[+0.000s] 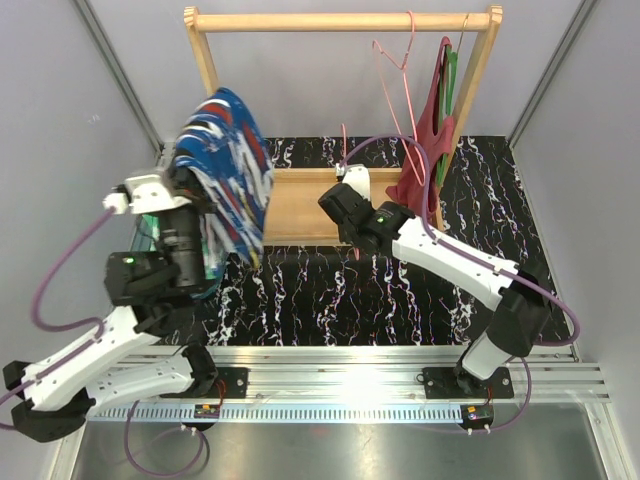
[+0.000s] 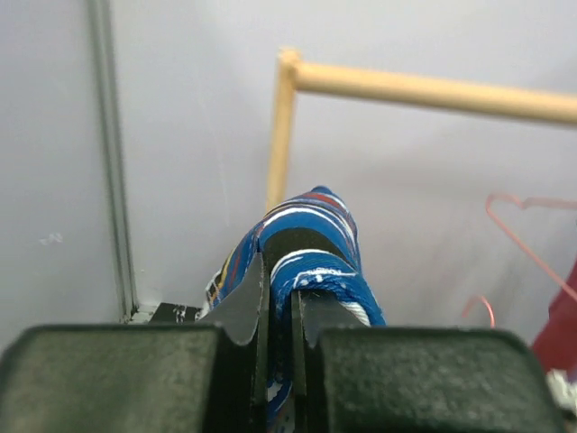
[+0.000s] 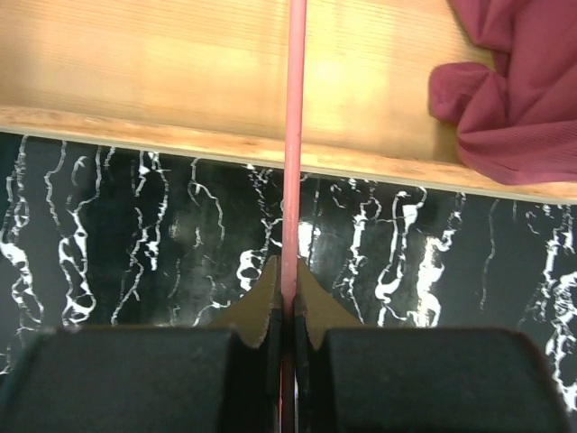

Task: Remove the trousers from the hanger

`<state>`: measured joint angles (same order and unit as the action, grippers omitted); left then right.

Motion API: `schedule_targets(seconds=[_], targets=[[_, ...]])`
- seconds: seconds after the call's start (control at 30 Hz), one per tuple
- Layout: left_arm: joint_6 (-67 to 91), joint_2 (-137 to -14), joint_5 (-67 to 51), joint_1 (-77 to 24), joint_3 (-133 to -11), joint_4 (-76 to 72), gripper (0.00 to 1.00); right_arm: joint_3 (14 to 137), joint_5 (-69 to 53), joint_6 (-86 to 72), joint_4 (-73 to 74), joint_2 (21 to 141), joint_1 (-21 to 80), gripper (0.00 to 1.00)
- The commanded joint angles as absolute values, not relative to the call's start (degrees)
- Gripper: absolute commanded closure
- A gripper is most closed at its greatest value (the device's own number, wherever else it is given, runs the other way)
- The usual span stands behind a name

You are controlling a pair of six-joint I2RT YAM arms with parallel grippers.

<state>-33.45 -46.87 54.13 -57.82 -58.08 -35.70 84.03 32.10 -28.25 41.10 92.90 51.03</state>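
The dark blue trousers (image 1: pixel 228 165) with red and white patches hang bunched in the air at the left, in front of the wooden rack. My left gripper (image 1: pixel 193 190) is shut on them; in the left wrist view the blue cloth (image 2: pixel 311 239) is pinched between the jaws of this gripper (image 2: pixel 279 293). A strip of mint green cloth (image 1: pixel 147 233) shows behind the left arm, mostly hidden. My right gripper (image 1: pixel 341 193) is shut on a thin pink hanger wire (image 3: pixel 294 135), held between its closed jaws (image 3: pixel 287 290) over the rack's wooden base (image 3: pixel 180 81).
The wooden rack's top rail (image 1: pixel 340 20) carries another pink hanger (image 1: pixel 400 70) and a plain dark red garment (image 1: pixel 425 140) on a green hanger at the right. The red garment's hem (image 3: pixel 514 99) lies on the base. The table is black marbled (image 1: pixel 330 290), with grey walls around.
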Motion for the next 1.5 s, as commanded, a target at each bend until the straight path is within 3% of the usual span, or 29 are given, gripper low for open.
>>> schedule_targets(seconds=[0.0, 0.37, 0.53, 0.67, 0.8, 1.1, 1.3, 1.47], targets=[[-33.7, -43.9, 53.0, -56.2, -63.0, -43.4, 1.0, 84.5, 34.2, -27.7, 41.0, 91.4, 50.5, 1.0], [-42.6, -44.1, 61.7, -50.5, -61.7, -42.9, 1.0, 85.3, 34.7, -25.7, 41.3, 88.4, 50.6, 1.0], [-38.3, -45.9, 64.6, -37.1, -62.5, -33.9, 1.0, 86.7, 34.9, -24.3, 41.7, 87.7, 50.6, 1.0], [-20.9, -48.2, 61.1, -22.4, -68.0, -7.8, 1.0, 87.0, 34.9, -23.0, 41.5, 86.1, 50.6, 1.0], [-19.6, -50.8, 59.3, -9.8, -69.4, -0.2, 1.0, 87.0, 33.9, -22.3, 41.0, 84.8, 50.6, 1.0], [-34.7, -64.8, 65.2, -7.5, -60.6, -6.6, 1.0, 85.2, 30.6, -20.7, 37.2, 81.0, 50.6, 1.0], [-27.0, -86.4, 64.4, -8.5, -65.6, 3.6, 1.0, 83.7, 29.4, -20.2, 35.1, 77.7, 50.5, 1.0], [-18.6, -95.5, 59.0, -9.7, -69.7, 10.3, 1.0, 83.2, 30.2, -19.2, 34.8, 76.5, 50.6, 1.0]])
